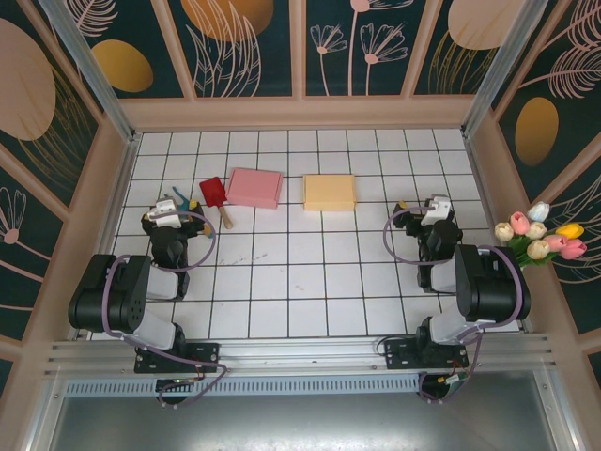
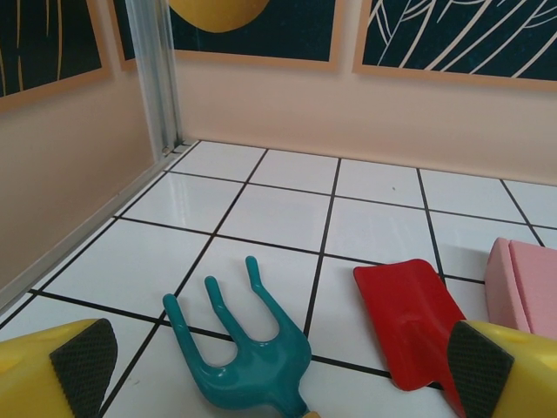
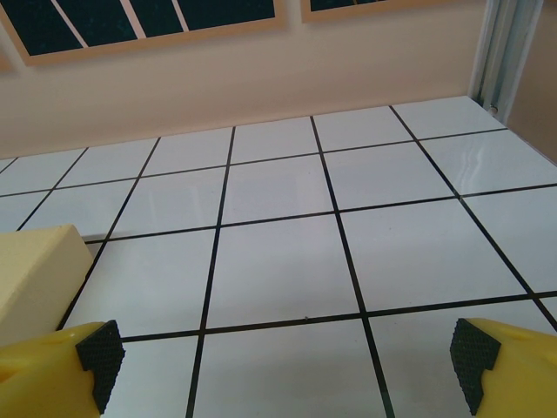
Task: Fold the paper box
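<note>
1. Top view: the pink paper box (image 1: 254,187) and the yellow paper box (image 1: 330,192) lie flat toward the far side of the table, near each other. I cannot tell which one is meant. The left gripper (image 1: 180,203) and right gripper (image 1: 424,205) flank them, touching neither.
2. Left wrist: the left gripper (image 2: 280,366) has its jaws spread wide above a teal hand rake (image 2: 252,348), with a red scoop (image 2: 409,318) beside it. The pink paper box (image 2: 526,283) is at the right edge. It is best to swing right, clear of the tools.
3. Right wrist: the right gripper (image 3: 287,364) has its jaws wide with nothing between them. A corner of the yellow paper box (image 3: 35,270) shows at the left. A low approach should catch a flap edge.
</note>
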{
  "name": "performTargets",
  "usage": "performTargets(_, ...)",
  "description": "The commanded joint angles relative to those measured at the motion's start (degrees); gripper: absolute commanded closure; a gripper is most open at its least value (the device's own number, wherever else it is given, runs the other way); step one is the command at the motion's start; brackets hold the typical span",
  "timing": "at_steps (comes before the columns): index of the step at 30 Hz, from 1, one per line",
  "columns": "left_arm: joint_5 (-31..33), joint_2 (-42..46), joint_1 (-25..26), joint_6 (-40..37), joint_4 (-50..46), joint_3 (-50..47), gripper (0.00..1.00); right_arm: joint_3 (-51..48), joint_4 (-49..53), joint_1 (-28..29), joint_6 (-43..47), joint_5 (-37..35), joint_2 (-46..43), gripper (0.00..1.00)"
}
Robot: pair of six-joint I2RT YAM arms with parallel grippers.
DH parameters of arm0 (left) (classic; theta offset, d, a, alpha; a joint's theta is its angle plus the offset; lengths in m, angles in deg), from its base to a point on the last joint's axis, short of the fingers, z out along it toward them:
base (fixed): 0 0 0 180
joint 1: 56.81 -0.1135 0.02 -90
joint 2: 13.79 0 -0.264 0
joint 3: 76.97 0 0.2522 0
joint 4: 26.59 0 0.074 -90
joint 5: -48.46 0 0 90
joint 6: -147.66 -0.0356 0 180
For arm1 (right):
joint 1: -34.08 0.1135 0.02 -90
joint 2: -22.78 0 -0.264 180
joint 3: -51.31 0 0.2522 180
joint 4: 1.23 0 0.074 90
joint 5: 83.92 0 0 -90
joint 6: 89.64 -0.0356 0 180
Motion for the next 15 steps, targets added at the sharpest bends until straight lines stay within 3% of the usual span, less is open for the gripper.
performTargets(1, -0.4, 0.4, -0.2, -0.7, 0.9, 0.8, 0.01, 0.7, -0.5, 0.3, -0.4, -0.3, 0.0, 0.01)
performTargets(15, -3.5, 0.4, -0.8, -1.2, 0.6, 1.0, 0.01, 0.7, -0.5, 0.3, -0.5, -0.3, -0.1, 0.01)
